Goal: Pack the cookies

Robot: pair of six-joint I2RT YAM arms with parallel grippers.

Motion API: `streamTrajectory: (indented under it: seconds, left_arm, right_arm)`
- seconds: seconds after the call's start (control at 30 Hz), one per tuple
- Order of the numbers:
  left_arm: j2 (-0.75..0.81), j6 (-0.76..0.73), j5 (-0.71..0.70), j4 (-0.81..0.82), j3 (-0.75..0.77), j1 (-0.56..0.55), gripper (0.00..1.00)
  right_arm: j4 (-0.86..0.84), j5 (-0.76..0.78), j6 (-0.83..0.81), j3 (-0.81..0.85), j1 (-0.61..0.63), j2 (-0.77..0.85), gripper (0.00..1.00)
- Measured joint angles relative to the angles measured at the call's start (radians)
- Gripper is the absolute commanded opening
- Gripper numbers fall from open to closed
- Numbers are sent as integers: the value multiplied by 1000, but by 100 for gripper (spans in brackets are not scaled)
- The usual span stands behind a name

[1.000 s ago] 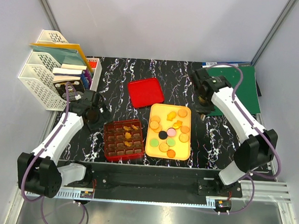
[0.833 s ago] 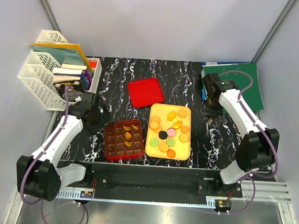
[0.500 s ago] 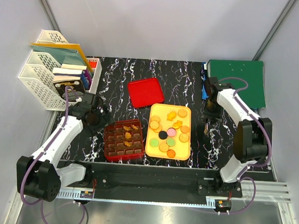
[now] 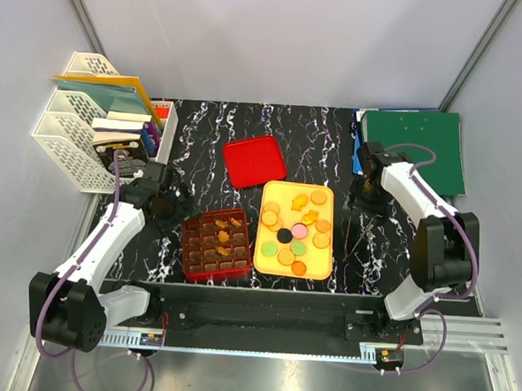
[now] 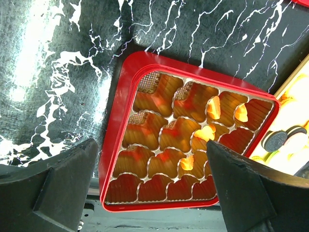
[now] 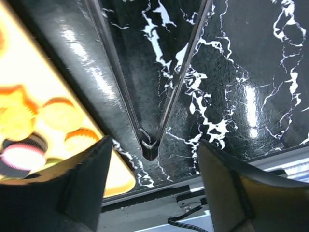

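Observation:
The cookies (image 4: 294,231), small round and fish-shaped biscuits in orange, green, pink and black, lie on a yellow tray (image 4: 266,258). A few orange ones (image 5: 215,107) sit in cells of the red grid box (image 4: 188,244). My left gripper (image 4: 174,197) hovers open at the box's left side, its fingers wide over the box (image 5: 116,130). My right gripper (image 4: 365,202) stands open above black tongs (image 4: 354,235), which lie flat on the table right of the tray. In the right wrist view the tongs (image 6: 181,77) lie free between my right gripper's (image 6: 154,141) fingers, beside cookies (image 6: 58,113) on the tray (image 6: 113,179).
A red lid (image 4: 254,160) lies behind the tray. White file racks with papers (image 4: 88,123) stand at the back left. A green folder (image 4: 416,147) lies at the back right. The table's front rail (image 6: 203,198) runs just below the tongs' hinge.
My right gripper has opened from shut and let go of the tongs, which now lie on the table. The right arm came down. The left arm has barely moved.

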State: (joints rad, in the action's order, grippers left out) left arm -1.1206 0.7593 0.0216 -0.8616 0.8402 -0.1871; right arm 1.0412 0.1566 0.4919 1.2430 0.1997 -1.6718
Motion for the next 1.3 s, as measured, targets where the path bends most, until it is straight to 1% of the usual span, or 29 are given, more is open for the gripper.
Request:
streamTrajectory:
  seconds: [0.13,0.17,0.2,0.27,0.33,0.43,0.6,0.7,0.8,0.93,1.0,1.07,1.1,1.17,1.3]
  left_arm:
    - [0,0,6,0,0,0,99]
    - [1,0,7,0,0,0,99]
    - [2,0,8,0,0,0,99]
    - [10,0,11,6,-5,0,99]
    - [21,-2,15,12,-16,0,99]
    - [26,-5,23,15,-24,0,99]
    - [23,-16,29,30,-22,0,99]
    - [-28,-21,36,39,21,0,99]
    - [-124,-22,37,71,105,-9,99]
    - [-323,-46,31,101,319,-50,99]
    - [-425,-69,17,118,443,-78,93]
    - [-528,-87,4,130,564,-100,84]
    - [-575,-94,-1,134,617,-107,77]
    - [-657,-104,-15,137,702,-113,70]
    - [-787,-111,-56,130,811,-108,64]
  right_arm:
    - [4,-12,8,8,0,68,78]
    - [3,-15,11,8,0,89,76]
    - [2,-20,14,8,0,105,71]
    - [-10,-45,21,8,2,156,68]
    - [-51,-83,29,8,10,220,66]
    - [-106,-129,34,23,43,270,65]
    - [-180,-170,33,125,136,200,63]
    - [-215,-174,16,146,179,170,62]
    - [-238,-177,-6,146,203,169,61]
    - [-295,-178,-16,134,206,169,61]
    - [-343,-185,-15,97,211,175,61]
    - [-385,-202,-12,42,216,178,60]
    - [-397,-205,-8,16,218,179,59]
    - [-406,-214,-5,-26,220,179,59]
    - [-414,-218,-2,-48,220,180,59]
